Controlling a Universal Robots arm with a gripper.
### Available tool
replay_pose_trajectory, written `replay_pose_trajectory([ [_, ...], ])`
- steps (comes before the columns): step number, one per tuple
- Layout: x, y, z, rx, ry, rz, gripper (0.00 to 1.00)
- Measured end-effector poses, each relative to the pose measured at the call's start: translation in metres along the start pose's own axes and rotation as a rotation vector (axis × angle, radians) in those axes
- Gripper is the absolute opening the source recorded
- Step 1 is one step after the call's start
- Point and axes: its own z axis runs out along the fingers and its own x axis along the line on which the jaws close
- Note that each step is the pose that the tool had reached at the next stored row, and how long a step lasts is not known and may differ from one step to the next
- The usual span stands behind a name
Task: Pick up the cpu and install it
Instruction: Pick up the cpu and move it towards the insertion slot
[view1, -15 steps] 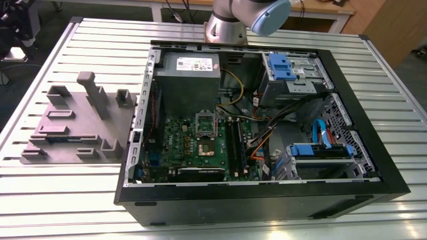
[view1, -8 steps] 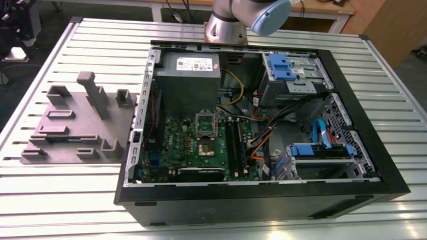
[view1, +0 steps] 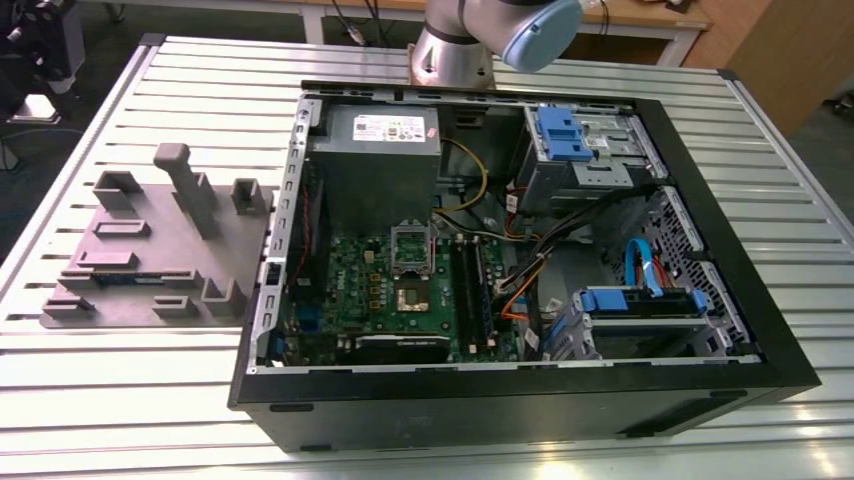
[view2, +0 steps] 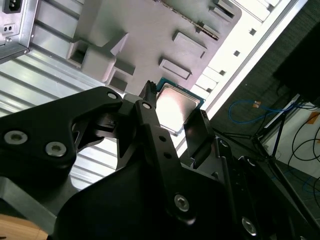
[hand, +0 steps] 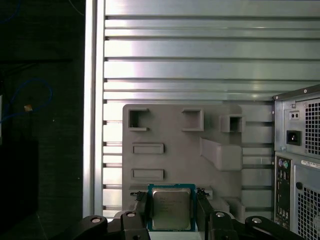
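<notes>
Just cpu (hand: 170, 212) in pincer (hand: 172, 196), fixture (hand: 175, 162) behind

Silver arm (view1: 447, 55), blue cap (view1: 541, 35), black fingers (view2: 156, 132)

Silvery square cpu (hand: 171, 208) — green-rimmed — gripped in the pincer (hand: 171, 200)

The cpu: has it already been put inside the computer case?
No, in the first wrist view the cpu sits clamped between the fingers, in front of the grey fixture.
</notes>
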Motion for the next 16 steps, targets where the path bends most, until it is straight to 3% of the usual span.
replay_pose_trajectory([
  [16,-0.0045,0.0000,0.0000,0.0000,0.0000,0.000,0.47],
])
